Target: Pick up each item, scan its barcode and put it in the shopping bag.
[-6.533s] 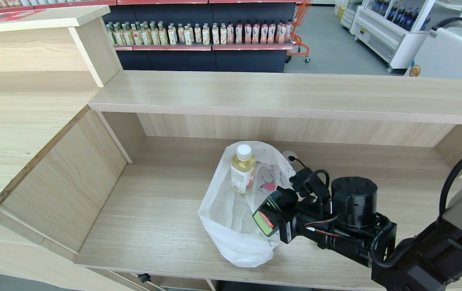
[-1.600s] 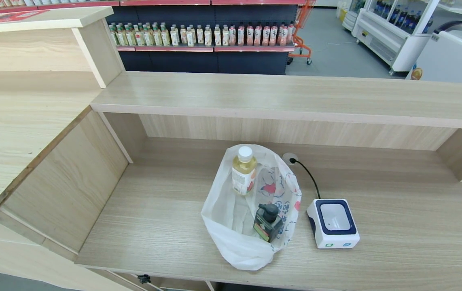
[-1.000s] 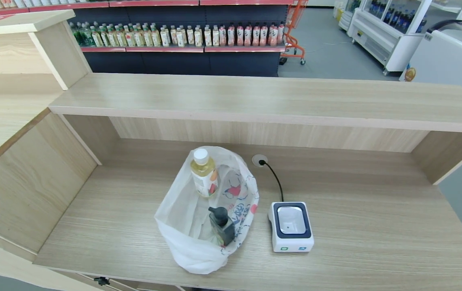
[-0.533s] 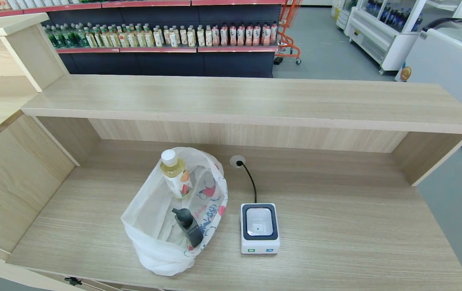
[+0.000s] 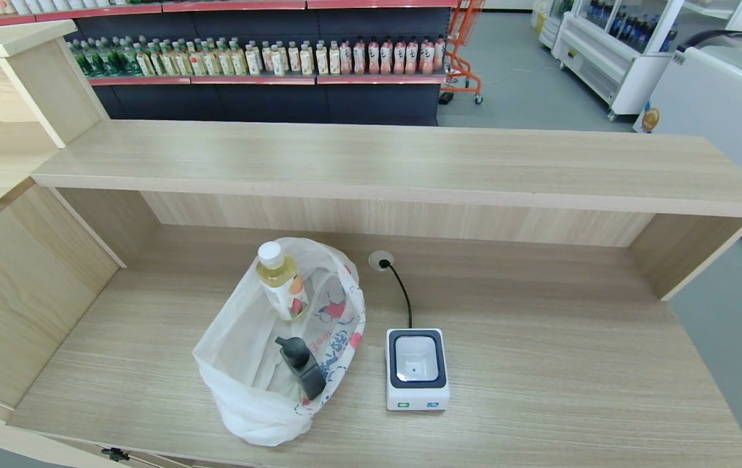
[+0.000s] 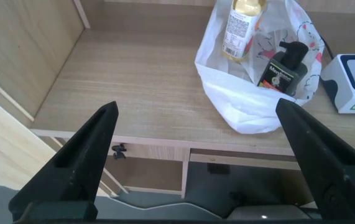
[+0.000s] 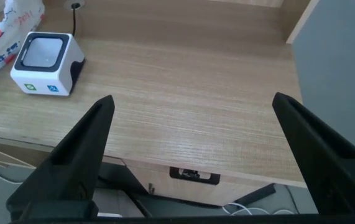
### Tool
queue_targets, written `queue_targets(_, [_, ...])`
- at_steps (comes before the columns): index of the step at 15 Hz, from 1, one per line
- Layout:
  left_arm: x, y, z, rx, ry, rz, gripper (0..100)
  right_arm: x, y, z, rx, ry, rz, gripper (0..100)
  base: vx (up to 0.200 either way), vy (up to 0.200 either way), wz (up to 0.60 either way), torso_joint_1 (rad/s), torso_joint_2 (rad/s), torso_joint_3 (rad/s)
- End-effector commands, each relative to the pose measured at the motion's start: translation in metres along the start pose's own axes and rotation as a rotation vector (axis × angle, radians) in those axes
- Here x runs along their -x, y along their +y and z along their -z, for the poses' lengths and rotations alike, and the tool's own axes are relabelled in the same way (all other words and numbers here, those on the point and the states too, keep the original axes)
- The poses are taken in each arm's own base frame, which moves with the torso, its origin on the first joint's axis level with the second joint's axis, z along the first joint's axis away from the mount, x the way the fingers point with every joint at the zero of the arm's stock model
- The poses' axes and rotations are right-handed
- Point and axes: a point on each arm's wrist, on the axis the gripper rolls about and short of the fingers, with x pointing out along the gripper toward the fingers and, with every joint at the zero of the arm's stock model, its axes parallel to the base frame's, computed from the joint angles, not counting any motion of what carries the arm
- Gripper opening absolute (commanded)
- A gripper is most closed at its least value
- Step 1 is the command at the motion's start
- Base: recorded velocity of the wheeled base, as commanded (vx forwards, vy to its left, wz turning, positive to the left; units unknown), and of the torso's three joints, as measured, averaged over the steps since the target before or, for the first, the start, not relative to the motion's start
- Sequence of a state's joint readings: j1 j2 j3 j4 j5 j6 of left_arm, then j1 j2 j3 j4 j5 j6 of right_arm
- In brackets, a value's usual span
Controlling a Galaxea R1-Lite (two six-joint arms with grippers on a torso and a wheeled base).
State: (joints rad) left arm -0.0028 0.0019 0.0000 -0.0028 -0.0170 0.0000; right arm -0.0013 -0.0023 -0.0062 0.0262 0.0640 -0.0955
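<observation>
Head view: the white shopping bag [image 5: 247, 416] stands open on the tabletop [image 5: 540, 364]. A pale tea bottle [image 5: 281, 289] is upright at its far side and a dark pump bottle [image 5: 309, 377] leans at its near side (both inside). A white scanner [image 5: 416, 370] sits just beside the bag, on the robot's right.

Left wrist view: the bag lies beyond the left pincer [image 6: 205, 162], whose fingers are spread wide and hold nothing.

Right wrist view: the right pincer [image 7: 193, 162], equally wide and empty, hangs by the tabletop's front edge, with the scanner farther off.
</observation>
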Motion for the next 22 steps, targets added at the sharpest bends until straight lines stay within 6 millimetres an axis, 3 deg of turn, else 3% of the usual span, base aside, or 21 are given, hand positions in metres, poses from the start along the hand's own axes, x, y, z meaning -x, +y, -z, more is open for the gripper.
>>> queue_targets(1, [0.0,0.0,0.0,0.0,-0.001,0.0,100,-0.0002,0.0,-0.0001,-0.001,0.002,0.0,100,0.0,0.0,0.0,0.0,0.0,0.0])
queue_targets(7, [0.0,0.0,0.0,0.0,-0.001,0.0,100,-0.0002,0.0,0.0001,-0.001,0.004,-0.002,100,0.0,0.0,0.0,0.0,0.0,0.0])
queue_targets(8, [0.0,0.0,0.0,0.0,-0.001,0.0,100,-0.0002,0.0,-0.0001,-0.001,0.002,0.0,0,0.0,0.0,0.0,0.0,0.0,0.0])
queue_targets(22, [0.0,0.0,0.0,0.0,-0.001,0.0,100,-0.0002,0.0,-0.0001,-0.002,0.002,0.0,0,0.0,0.0,0.0,0.0,0.0,0.0])
